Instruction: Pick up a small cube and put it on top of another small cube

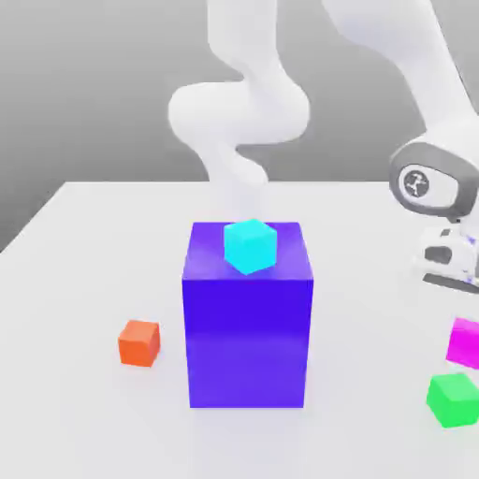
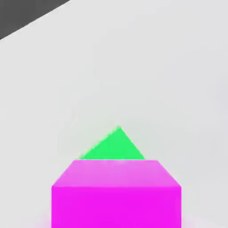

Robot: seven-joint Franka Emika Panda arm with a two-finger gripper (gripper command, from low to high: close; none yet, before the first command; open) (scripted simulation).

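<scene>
On the table [image 1: 84, 281] a big block [image 1: 248, 327] stands in the middle, and one cube [image 1: 250, 246] sits on its top. A second cube [image 1: 139, 342] lies on the table well apart from the block, at the exterior view's left. Near the exterior view's right edge, a third cube [image 1: 465, 342] is just above a fourth cube [image 1: 454, 399].

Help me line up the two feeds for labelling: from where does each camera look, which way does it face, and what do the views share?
Exterior view: off the arm, raised, looking down across the white table at the blue block with the cyan cube on it and the orange cube; the white arm and its wrist show.
Hand view: on the hand, facing the table over the magenta cube, the green cube beyond it.
Shared: the table, magenta cube and green cube.
</scene>
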